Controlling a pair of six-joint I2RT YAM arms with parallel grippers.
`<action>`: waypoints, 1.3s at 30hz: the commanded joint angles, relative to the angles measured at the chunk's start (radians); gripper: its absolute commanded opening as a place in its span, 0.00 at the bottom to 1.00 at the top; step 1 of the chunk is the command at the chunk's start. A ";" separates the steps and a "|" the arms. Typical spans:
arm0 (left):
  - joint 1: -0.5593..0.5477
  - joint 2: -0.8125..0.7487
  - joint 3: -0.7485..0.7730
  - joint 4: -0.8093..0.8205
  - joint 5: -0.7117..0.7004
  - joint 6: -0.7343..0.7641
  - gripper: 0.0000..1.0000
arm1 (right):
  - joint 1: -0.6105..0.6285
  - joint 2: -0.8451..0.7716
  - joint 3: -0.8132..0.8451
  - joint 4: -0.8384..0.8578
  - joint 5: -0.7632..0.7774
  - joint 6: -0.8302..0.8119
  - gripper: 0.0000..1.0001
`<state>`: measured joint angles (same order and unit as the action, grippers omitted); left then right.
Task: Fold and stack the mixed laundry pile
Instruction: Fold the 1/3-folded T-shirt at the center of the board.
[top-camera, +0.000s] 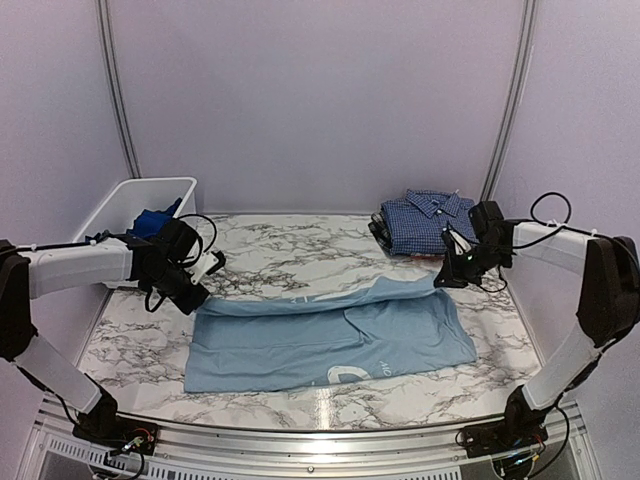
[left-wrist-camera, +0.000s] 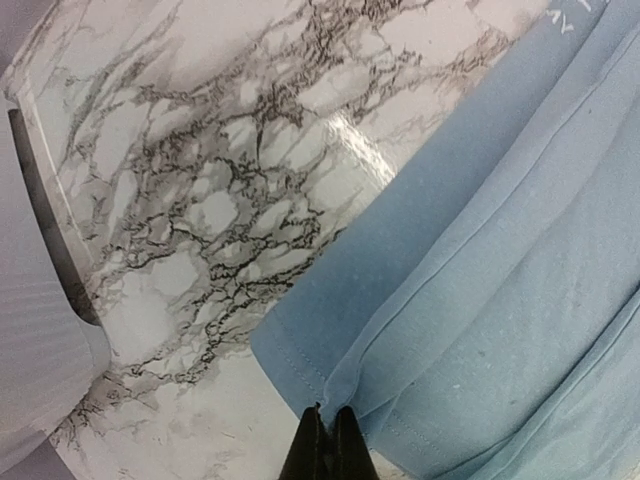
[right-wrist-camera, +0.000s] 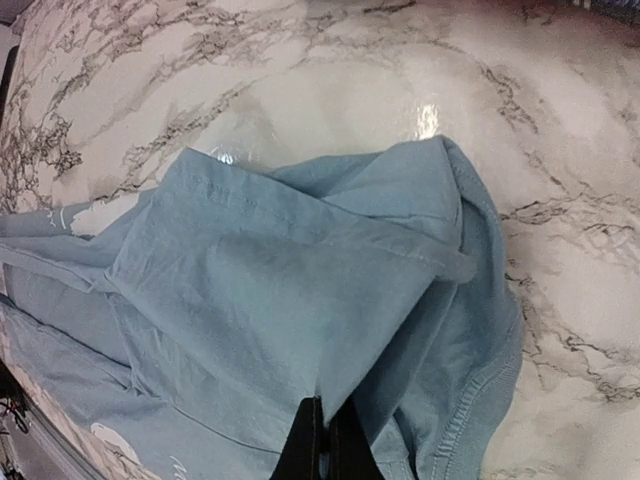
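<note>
A light blue T-shirt (top-camera: 330, 335) lies spread on the marble table, its far edge lifted into a fold. My left gripper (top-camera: 196, 296) is shut on the shirt's left edge; the left wrist view shows the hem (left-wrist-camera: 330, 385) pinched between the fingertips. My right gripper (top-camera: 447, 277) is shut on the shirt's right edge, with cloth (right-wrist-camera: 330, 330) gathered at the tips in the right wrist view. A folded navy small-check shirt (top-camera: 428, 220) tops a stack at the back right, a dark plaid piece (top-camera: 377, 231) under it. A royal blue garment (top-camera: 155, 218) lies in the bin.
A white plastic bin (top-camera: 125, 205) stands at the table's back left corner, just behind my left arm. Grey walls close the back and sides. The table's metal front edge (top-camera: 320, 425) runs below the shirt.
</note>
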<state>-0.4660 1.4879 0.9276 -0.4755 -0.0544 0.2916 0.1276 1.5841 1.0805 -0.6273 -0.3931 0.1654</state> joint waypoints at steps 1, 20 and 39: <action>-0.003 -0.085 0.065 0.002 0.000 -0.003 0.00 | -0.025 -0.055 0.075 -0.052 0.023 0.009 0.00; -0.122 0.002 -0.068 -0.039 -0.088 -0.009 0.00 | -0.028 -0.112 -0.252 0.019 -0.007 0.067 0.00; -0.123 -0.091 -0.075 -0.058 -0.072 0.029 0.31 | -0.035 -0.158 -0.241 -0.051 -0.006 0.054 0.19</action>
<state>-0.5869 1.4212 0.8551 -0.5014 -0.1394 0.3161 0.0998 1.4467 0.8371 -0.6502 -0.3782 0.2321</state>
